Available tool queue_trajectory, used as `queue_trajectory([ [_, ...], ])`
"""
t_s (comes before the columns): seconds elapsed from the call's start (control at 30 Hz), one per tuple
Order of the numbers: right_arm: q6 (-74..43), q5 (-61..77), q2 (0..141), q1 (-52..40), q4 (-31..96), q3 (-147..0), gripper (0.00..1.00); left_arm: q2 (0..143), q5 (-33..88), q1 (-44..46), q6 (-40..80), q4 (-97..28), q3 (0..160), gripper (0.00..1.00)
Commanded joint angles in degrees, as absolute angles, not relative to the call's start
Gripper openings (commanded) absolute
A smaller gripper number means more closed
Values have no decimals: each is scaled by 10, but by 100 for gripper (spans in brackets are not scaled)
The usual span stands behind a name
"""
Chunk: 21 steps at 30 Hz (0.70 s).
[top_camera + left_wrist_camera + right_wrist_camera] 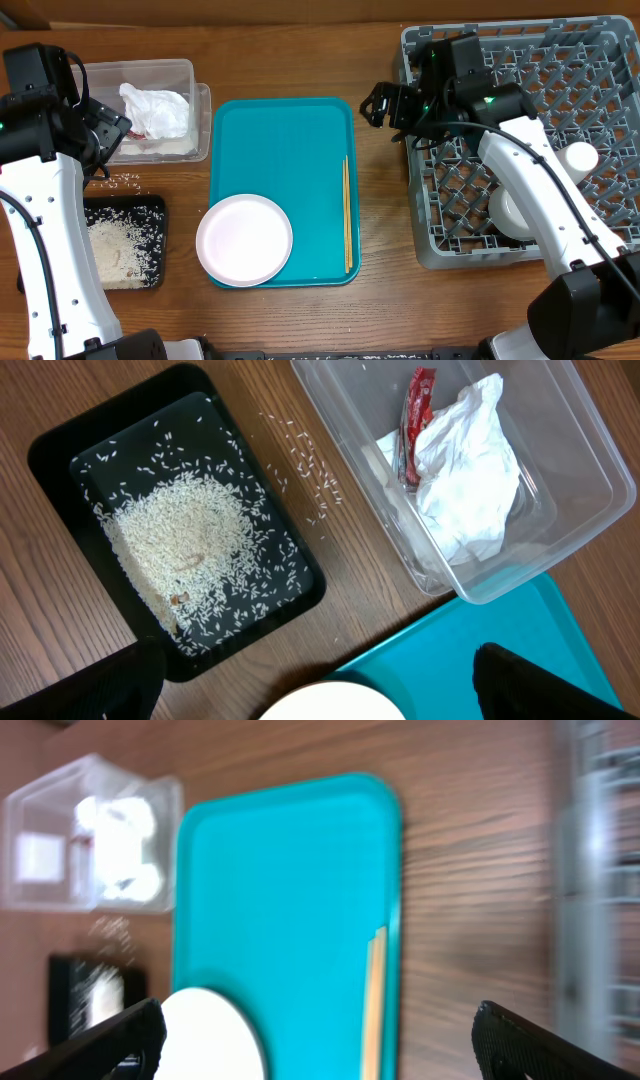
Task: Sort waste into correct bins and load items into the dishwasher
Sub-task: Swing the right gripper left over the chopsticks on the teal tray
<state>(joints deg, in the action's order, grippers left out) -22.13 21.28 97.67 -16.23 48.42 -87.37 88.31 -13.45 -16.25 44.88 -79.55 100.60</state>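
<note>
Brown wood makes up the table, seen first from above. A teal tray lies in the middle. The big white plate sits on its near left corner and hangs over the edge a little. The thin chopsticks lie along the tray's right side. To the left is the clear tub with the crumpled napkin inside. Below it is the black tray full of rice, with loose grains on the wood between the two. On the right is the grey dish rack, with a white round piece and a white dish in it, partly under the right arm. From the left wrist, the left pincer is spread wide and holds nothing, above the gap between the black tray and the tub. A red wrapper lies in the tub, touching the napkin. From the right wrist the picture is blurry. The right pincer is also spread wide and empty, above the bare wood between the teal tray and the dish rack.
</note>
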Motion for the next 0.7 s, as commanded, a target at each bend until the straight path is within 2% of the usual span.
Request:
queue_trajectory([
  [0.0, -210, 267, 968, -168, 488, -889, 100, 888, -135, -165, 454, -795, 1009, 100],
  [0.33, -214, 264, 968, -214, 508, -889, 100, 888, -135, -165, 454, -795, 1009, 100],
  [0.6, -214, 195, 973, -277, 511, -888, 100, 888, -135, -165, 454, -795, 1009, 100],
  [0.67, -214, 214, 973, -290, 514, -888, 91, 888, -135, -165, 454, -795, 1009, 100],
])
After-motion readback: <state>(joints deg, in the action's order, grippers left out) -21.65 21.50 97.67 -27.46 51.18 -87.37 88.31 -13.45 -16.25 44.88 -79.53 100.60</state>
